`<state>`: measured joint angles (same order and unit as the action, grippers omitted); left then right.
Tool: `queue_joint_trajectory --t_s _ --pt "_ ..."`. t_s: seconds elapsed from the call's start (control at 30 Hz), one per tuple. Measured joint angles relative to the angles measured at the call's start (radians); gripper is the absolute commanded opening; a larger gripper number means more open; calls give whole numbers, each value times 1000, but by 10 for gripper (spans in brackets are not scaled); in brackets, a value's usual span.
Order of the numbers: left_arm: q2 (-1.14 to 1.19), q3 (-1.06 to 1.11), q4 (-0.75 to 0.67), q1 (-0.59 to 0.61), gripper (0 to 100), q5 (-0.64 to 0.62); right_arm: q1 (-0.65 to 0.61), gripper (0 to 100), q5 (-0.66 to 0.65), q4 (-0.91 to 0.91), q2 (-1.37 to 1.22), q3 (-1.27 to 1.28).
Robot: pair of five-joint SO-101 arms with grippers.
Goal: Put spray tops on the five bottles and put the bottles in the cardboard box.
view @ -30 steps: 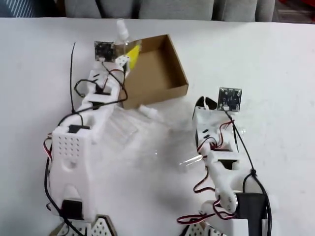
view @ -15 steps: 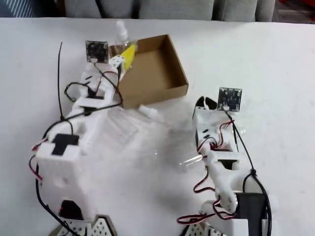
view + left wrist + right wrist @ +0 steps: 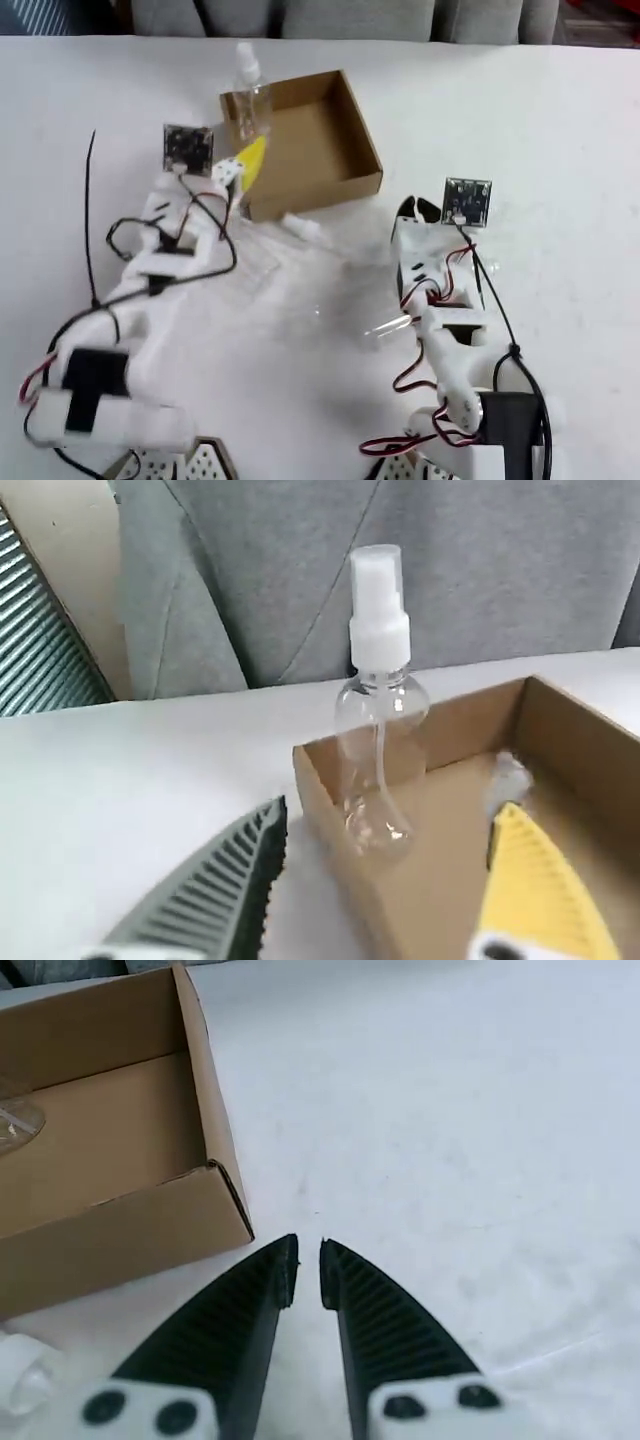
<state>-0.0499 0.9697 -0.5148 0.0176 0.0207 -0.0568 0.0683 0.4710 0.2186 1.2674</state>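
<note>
A white worktop seen from above, with my two arms side by side. An open cardboard box sits toward the far side, nearer my left arm than my right. One clear bottle stands upright inside the box, in its far left corner. A white spray top is fitted on the bottle.

My left fingers, one yellow and one dark grey, are spread wide apart and hold nothing. They sit at the box's left wall, on my side of the bottle and apart from it. From the left wrist, the bottle stands beyond the gap between the two fingertips. There the yellow finger is over the inside of the box and the grey one is over the worktop outside it.

My right fingers, both black, are pressed nearly together with only a thin slit between the tips. They grip nothing. They are low over bare worktop near the box's near right corner, not touching it.

Between my arms, loose bottles of clear plastic lie on the worktop. They are too faint for me to count. A second spray top, white, lies just in front of the box's near wall.
</note>
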Motion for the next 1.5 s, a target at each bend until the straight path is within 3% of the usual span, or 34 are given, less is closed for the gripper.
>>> queue_joint_trajectory --t_s 0.17,0.5,0.73,0.83,1.07,1.2,1.3,1.4,1.5 --pt "-209 98 129 0 305 2 0 16 0 0 0 0" --pt "-598 -2 964 0 305 2 0 16 0 0 0 0" --pt "-743 -31 1284 94 305 2 0 16 0 0 0 0" --pt "-795 -23 1352 144 305 2 0 17 -5 -25 0 0" --pt "-907 175 1356 170 299 -86 0 17 -118 -61 0 0" --pt "-937 244 1356 170 160 -106 0 17 -132 -100 0 -17" --pt "-937 290 1326 189 9 -106 0 17 -132 -247 3 -87" --pt "-937 328 1270 227 68 -106 2 21 -132 -457 32 -166" --pt "-937 345 1255 287 55 -106 6 21 -104 -658 66 -227"
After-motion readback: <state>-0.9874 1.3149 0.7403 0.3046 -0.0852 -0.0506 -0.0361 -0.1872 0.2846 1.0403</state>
